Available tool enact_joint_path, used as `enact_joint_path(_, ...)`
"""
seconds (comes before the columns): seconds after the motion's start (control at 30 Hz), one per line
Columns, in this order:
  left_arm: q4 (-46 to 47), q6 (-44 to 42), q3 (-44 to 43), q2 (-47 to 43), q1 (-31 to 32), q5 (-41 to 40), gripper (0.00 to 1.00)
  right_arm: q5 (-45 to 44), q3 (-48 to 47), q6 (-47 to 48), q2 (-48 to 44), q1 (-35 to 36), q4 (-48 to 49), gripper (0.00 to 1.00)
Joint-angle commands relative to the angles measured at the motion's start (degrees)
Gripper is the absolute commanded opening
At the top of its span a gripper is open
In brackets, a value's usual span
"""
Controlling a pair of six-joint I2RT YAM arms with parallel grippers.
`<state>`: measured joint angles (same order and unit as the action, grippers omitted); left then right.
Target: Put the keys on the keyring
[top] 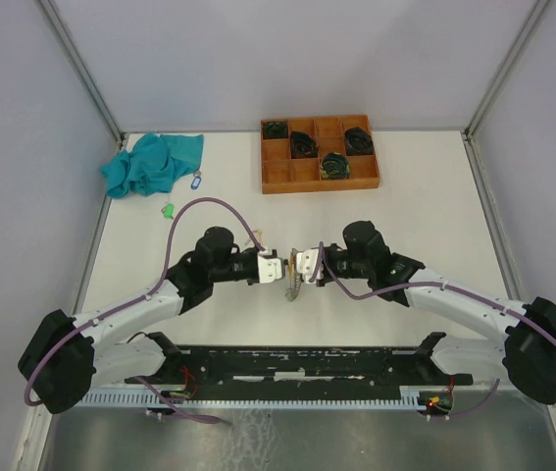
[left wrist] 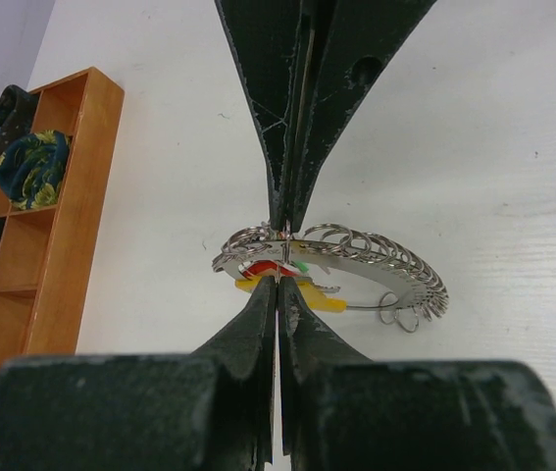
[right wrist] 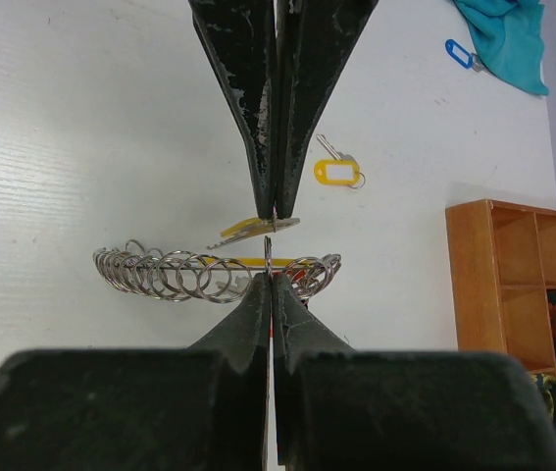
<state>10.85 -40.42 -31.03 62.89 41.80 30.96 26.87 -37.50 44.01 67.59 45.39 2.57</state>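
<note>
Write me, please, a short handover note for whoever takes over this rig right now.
Left gripper: shut on a yellow-tagged key, held up to the keyring bunch.
Right gripper: shut on the keyring bunch from the opposite side.
Done: a yellow tag sits at the bunch; whether its key is threaded cannot be told.
Loose on the table: yellow-tagged key close to the grippers, blue-tagged key beside the teal cloth, green-tagged key nearby.
Left: thread the loose keys onto the rings.
</note>
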Motion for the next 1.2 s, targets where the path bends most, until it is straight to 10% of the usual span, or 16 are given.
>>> enact_joint_path(0.0, 2.5, -0.5, -2.3, -0.2, -0.3, 3.2, 0.03, 0.1, -2.9, 0.1, -0.2, 0.3, 3.3, 0.01)
enact_joint_path(1.17, -0.3, -0.4, -4.3, 2.6, -0.2, 5.7, 0.03, 2.2, -2.9, -1.0, -0.6, 0.4, 4.2, 0.01)
